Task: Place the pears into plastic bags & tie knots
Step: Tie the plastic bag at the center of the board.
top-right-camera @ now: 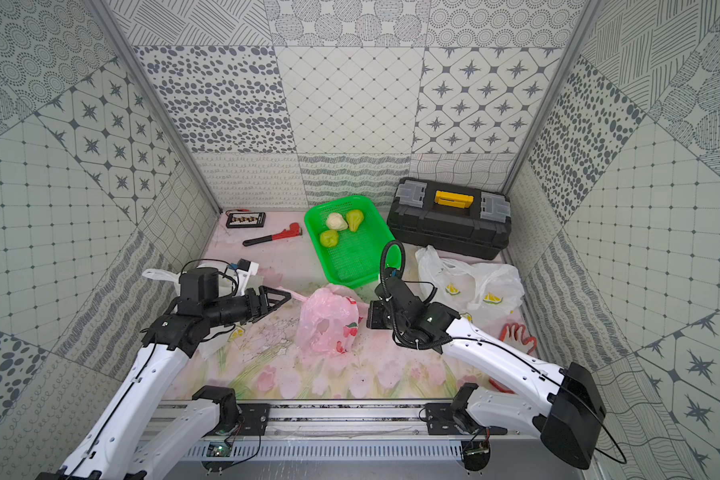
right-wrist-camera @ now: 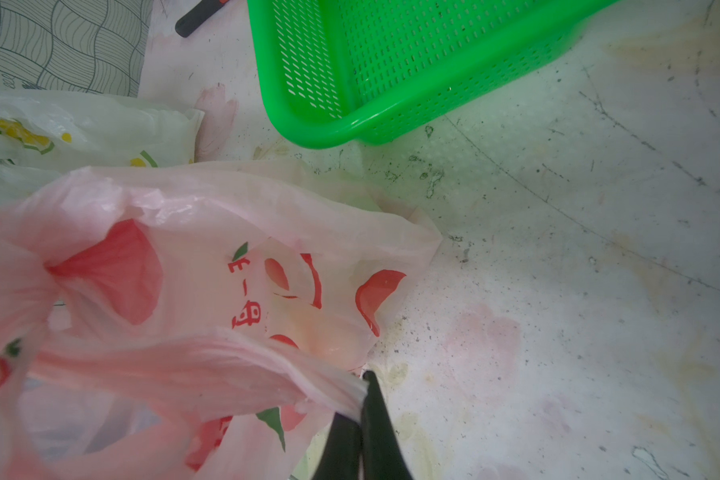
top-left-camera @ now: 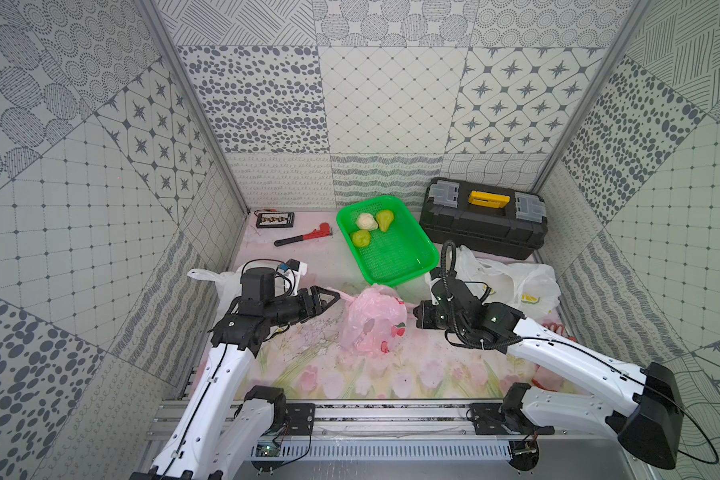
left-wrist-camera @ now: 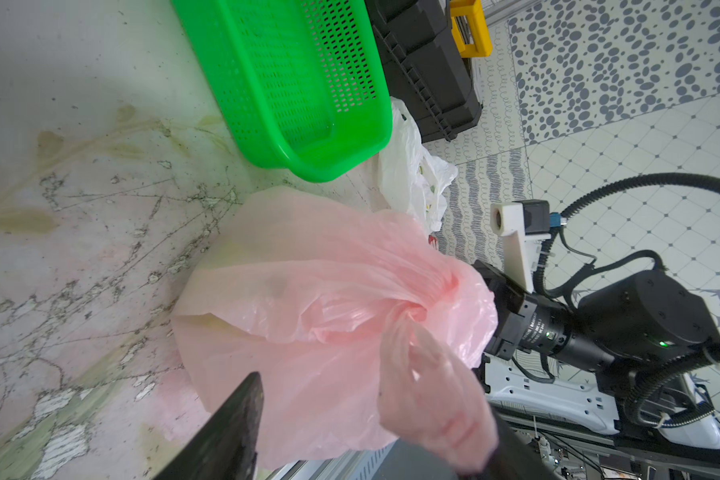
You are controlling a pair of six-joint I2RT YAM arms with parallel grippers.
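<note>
Pink bag (top-left-camera: 371,322) sat in front of green basket (top-left-camera: 391,253), neck twisted; right gripper (right-wrist-camera: 360,386) jaws pinched one handle, I judged for knot tension; left gripper (top-left-camera: 334,300) jaws stood apart, other handle slack between them; two pears (top-left-camera: 366,227) and a white lumpy item lay inside basket.

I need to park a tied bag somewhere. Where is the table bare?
Bare: the front strip of cloth between the pink bag and the rail, and the patch between the wrench, the green basket and the left arm. Crowded: the right side, with white bags in front of the toolbox.
</note>
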